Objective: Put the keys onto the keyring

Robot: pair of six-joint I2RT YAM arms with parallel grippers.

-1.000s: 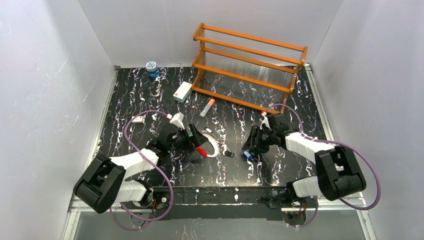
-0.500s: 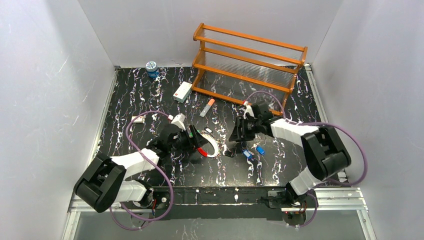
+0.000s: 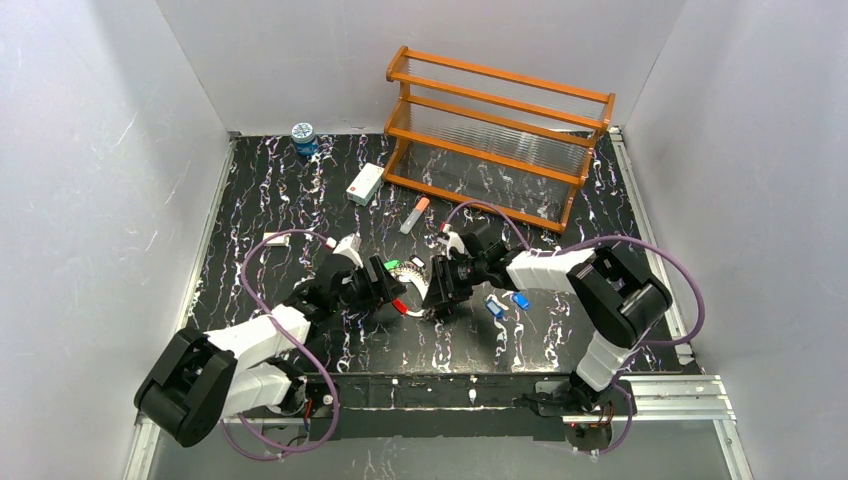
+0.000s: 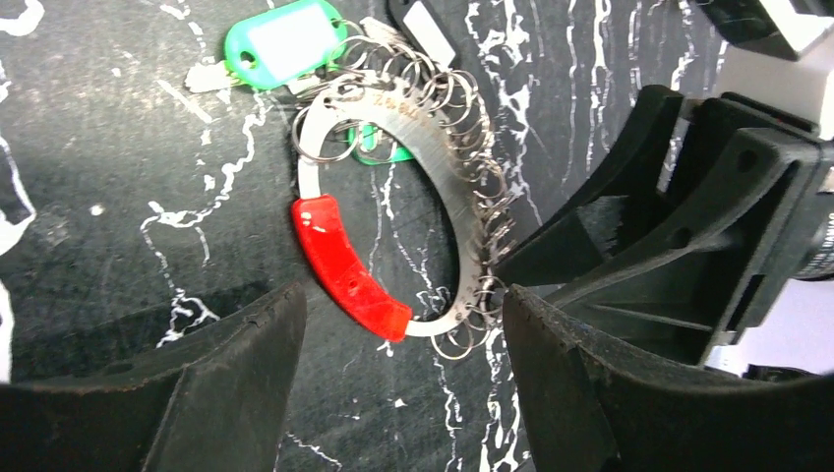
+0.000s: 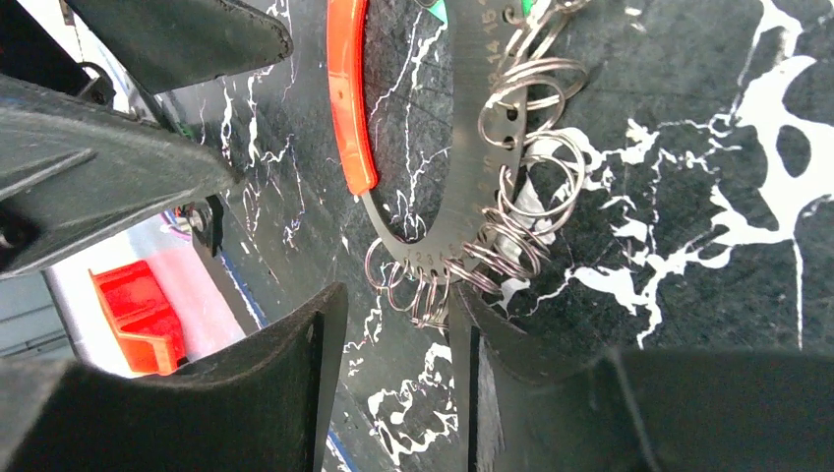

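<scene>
From the top view the job looks barely started: two blue keys [image 3: 493, 308] lie loose on the tabletop [image 3: 300, 200], just right of the right fingers [image 3: 438, 290] and apart from the keyring [image 3: 412, 292], which lies flat between those and the left fingers [image 3: 388, 284]; how either pair stands is too small to tell here. The left wrist view fills that in — the left fingers are spread wide either side of the ring, touching nothing. A green key [image 4: 280, 44] sits at the ring's far end among the many small split rings [image 4: 462, 128], seemingly already hooked on, with a second green head [image 4: 379, 147] half hidden under the ring. The right wrist view shows what the others miss: the right fingers stand apart with a narrow gap, the cluster of small rings at the ring's near end just off that gap, nothing pinched — so the blue keys, by my reading, are left to thread
</scene>
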